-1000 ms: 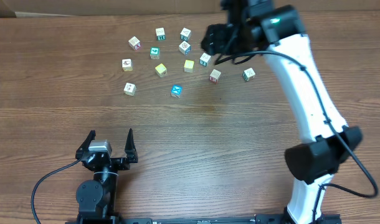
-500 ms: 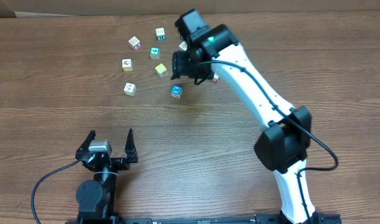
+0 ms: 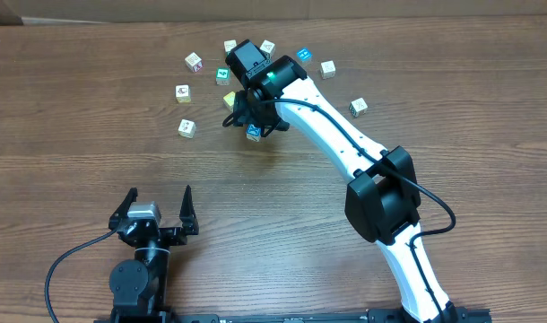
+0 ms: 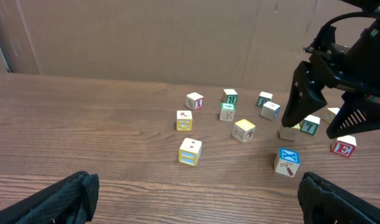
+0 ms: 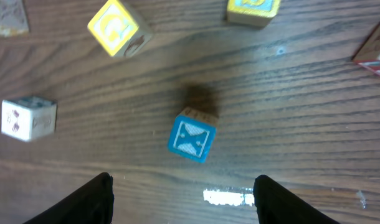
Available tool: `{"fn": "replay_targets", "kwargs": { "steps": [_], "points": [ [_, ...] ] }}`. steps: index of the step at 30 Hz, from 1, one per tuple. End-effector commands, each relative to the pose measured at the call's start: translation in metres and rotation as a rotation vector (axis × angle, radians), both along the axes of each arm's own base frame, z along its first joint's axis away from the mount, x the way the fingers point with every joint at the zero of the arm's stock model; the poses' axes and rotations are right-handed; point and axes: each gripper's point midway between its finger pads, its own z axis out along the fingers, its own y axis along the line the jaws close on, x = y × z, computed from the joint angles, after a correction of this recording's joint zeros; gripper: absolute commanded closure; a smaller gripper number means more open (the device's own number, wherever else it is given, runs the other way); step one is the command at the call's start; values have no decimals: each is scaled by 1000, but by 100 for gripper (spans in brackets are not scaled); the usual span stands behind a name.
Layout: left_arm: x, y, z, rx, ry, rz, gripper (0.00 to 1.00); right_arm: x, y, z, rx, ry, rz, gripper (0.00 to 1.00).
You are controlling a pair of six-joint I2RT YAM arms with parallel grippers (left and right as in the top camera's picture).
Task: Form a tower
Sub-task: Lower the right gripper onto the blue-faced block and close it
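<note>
Plainly, my right gripper (image 5: 182, 180) hung apart and empty over the blue cube (image 5: 191, 138). Skewed to my jaws, that cube could twist away when pinched.

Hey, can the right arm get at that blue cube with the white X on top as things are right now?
Probably yes. The right pincer hangs open over the blue cube, which lies between its fingers in the wrist view, and the nearest neighbour, a yellow cube, sits well clear.
</note>
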Motion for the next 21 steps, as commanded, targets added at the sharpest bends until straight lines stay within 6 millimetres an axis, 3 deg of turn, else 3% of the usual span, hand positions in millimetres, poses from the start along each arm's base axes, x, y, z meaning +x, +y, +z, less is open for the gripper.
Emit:
{"fn": "replay_targets", "kwargs": {
  "steps": [1, 2, 7, 8, 10, 11, 21],
  "points": [
    [0, -1, 1, 28, -8, -7, 0, 8, -3, -5, -25, -26, -54, 14],
    [0, -1, 1, 28, -8, -7, 0, 9, -2, -5, -19, -33, -54, 0],
    [0, -1, 1, 28, -8, -7, 0, 13, 0, -3, -6, -44, -54, 0],
    [0, -1, 1, 28, -8, -7, 0, 12, 0, -4, -8, -42, -55, 1],
    [0, -1, 1, 28, -8, -7, 0, 11, -2, -5, -15, -34, -56, 27],
    [0, -1, 1, 28, -8, -7, 0, 10, -2, -6, -18, -29, -56, 33],
    [0, -1, 1, 28, -8, -7, 0, 9, 3, -36, -27, -1, -92, 37]
  ]
}}
